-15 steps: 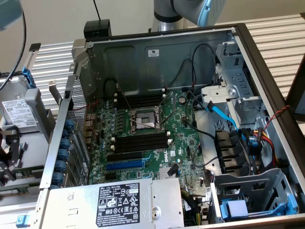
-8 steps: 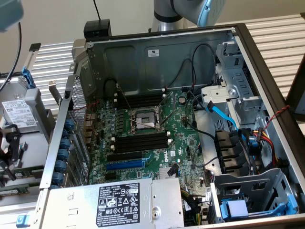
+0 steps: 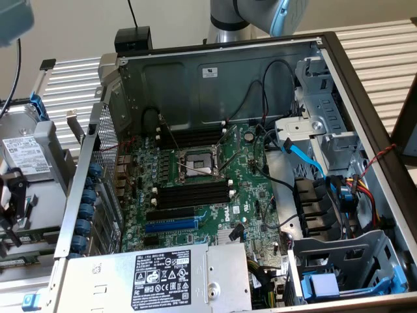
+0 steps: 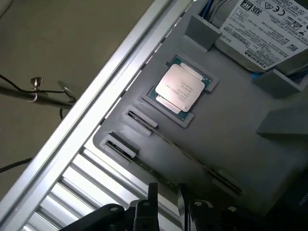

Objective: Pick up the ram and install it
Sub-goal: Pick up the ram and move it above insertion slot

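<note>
In the exterior view, the open grey steel computer case (image 3: 215,78) sits on the ribbed aluminium worktop (image 3: 371,45). Its green motherboard (image 3: 251,195) faces up, and the long black memory slots with white end clips (image 3: 195,193) have no stick in them. Loose black cables (image 3: 260,156) hang close to those slots. I judge they could snag a stick brought in low, and I cannot tell whether the clips are open. The grey plastic parts tray (image 3: 49,169) stands outside the case, off the exterior view's left.

In the wrist view, the black two-fingered end effector (image 4: 168,190) hangs over that tray with its fingers spread and nothing pinched between them. A thin dark strip runs edge-up along a groove in the tray. I take it for the ram (image 4: 183,153), seen along its narrow edge, though I cannot be sure. It passes close to the fingertips, and I cannot tell whether they touch it.

The square silver processor on its green carrier (image 4: 180,89) lies in a recess just beside the groove. A skewed closing could lever the stick in its groove or slip off the thin edge. Drifting sideways could knock the processor.
</note>
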Controlling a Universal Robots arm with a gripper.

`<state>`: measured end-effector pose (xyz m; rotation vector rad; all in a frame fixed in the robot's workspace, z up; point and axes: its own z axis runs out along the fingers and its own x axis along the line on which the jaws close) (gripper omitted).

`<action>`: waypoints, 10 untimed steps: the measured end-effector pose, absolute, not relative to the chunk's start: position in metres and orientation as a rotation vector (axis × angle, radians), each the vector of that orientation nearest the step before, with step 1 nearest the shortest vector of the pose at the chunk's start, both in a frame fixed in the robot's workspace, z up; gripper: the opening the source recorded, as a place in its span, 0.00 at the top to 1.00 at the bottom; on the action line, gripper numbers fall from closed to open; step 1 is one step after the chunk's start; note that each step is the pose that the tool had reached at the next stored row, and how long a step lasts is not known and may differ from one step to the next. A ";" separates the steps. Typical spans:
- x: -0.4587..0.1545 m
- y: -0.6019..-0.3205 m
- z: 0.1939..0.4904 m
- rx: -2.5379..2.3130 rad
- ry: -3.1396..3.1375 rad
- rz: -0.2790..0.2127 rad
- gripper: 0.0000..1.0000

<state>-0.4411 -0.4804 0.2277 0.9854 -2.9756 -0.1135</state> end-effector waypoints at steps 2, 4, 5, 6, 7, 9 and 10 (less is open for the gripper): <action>-0.441 -0.480 0.227 1.038 -2.956 -0.113 0.69; -0.441 -0.480 0.227 1.092 -2.935 -0.113 0.69; -0.441 -0.480 0.227 1.120 -2.924 -0.113 0.69; -0.441 -0.480 0.226 1.145 -2.914 -0.113 0.69; -0.441 -0.480 0.226 1.172 -2.902 -0.113 0.69; -0.441 -0.480 0.226 1.224 -2.879 -0.112 0.69; -0.441 -0.480 0.226 1.250 -2.867 -0.112 0.69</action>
